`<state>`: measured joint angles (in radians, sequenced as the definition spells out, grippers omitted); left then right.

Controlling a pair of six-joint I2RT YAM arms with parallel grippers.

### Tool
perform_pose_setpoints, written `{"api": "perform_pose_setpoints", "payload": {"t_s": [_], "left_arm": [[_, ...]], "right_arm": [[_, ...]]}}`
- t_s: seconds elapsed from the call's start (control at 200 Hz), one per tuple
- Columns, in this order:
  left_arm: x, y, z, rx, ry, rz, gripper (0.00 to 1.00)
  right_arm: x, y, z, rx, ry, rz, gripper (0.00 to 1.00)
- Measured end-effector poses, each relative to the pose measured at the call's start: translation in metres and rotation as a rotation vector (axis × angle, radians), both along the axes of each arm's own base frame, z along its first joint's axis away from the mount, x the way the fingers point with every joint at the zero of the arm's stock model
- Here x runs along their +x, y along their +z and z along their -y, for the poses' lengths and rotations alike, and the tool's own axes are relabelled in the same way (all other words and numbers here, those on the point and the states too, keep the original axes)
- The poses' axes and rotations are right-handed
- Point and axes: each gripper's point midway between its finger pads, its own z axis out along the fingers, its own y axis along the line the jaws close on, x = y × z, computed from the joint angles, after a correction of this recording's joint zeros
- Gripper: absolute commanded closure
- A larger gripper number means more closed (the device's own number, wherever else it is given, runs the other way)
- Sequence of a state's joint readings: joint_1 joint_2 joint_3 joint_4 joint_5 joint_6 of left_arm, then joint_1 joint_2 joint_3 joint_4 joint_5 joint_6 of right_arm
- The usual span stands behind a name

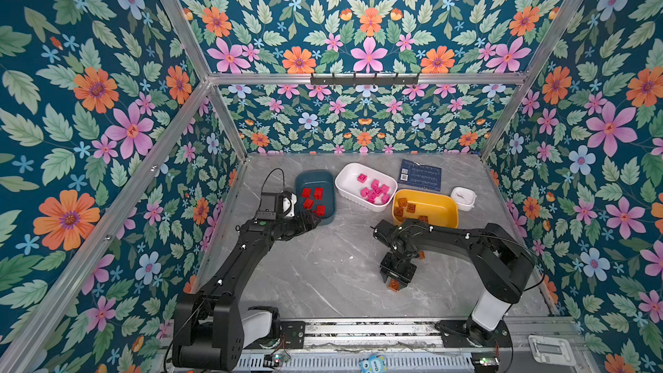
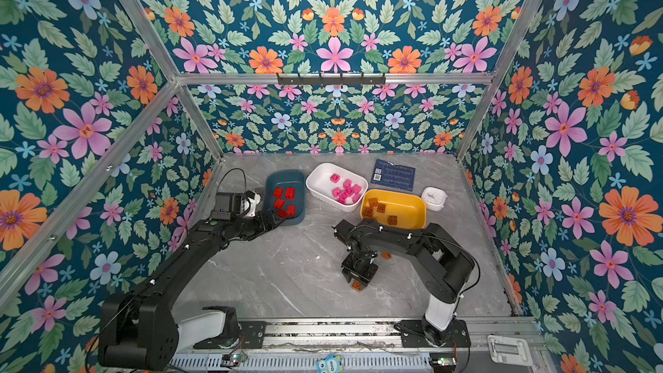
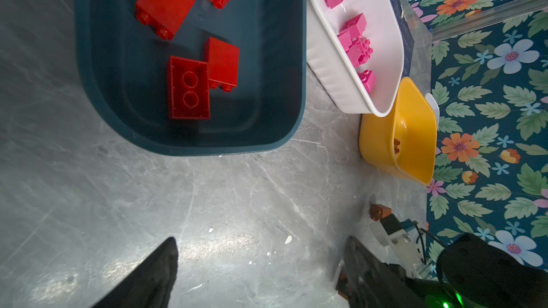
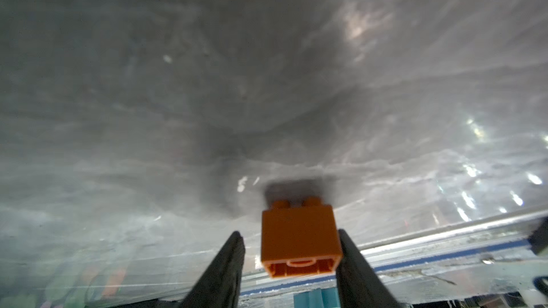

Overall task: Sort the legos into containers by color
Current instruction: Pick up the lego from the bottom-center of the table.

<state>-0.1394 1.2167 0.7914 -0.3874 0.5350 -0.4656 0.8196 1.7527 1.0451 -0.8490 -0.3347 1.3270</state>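
Jaws on the right arm sit nearest us, pointing down at the surface and standing part-open astride an orange brick. In the right wrist view one jaw touches a side face while a sliver of gap shows at the other, so we judge the brick not yet clamped. It appears to rest on the surface, studs pointing away from the wrist camera and hollow underside toward it. We expect it to be light, rigid and slick-walled, so the flat opposite sides are where to pinch, squarely rather than across the studs; an off-centre squeeze could twist it or squirt it out. The front rail lies close behind, and the surface around is bare. A little farther in, a second orange brick lies loose just beside the right arm, near enough to be nudged on a lift. Farther still, the left jaws hover wide apart and empty at the near end of the teal bin, which holds red bricks. Beyond stand the white bin with pink bricks and the yellow bin with orange ones, its near wall the rim we must clear.
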Motion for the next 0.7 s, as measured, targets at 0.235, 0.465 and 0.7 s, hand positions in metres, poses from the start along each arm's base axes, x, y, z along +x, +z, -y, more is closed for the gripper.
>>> {"api": "perform_pose_setpoints", "payload": {"t_s": [0.235, 0.465, 0.7], "left_arm": [[-0.003, -0.001, 0.000, -0.005, -0.003, 0.009, 0.12], [-0.006, 0.003, 0.000, -0.008, -0.003, 0.026, 0.12], [-0.007, 0.011, 0.001, -0.034, 0.014, 0.032, 0.12]], "right_arm": [[0.001, -0.004, 0.003, -0.007, 0.024, 0.013, 0.70], [0.024, 0.022, -0.005, 0.028, 0.054, 0.102, 0.73], [0.089, 0.079, 0.028, 0.074, -0.020, 0.273, 0.73]]}}
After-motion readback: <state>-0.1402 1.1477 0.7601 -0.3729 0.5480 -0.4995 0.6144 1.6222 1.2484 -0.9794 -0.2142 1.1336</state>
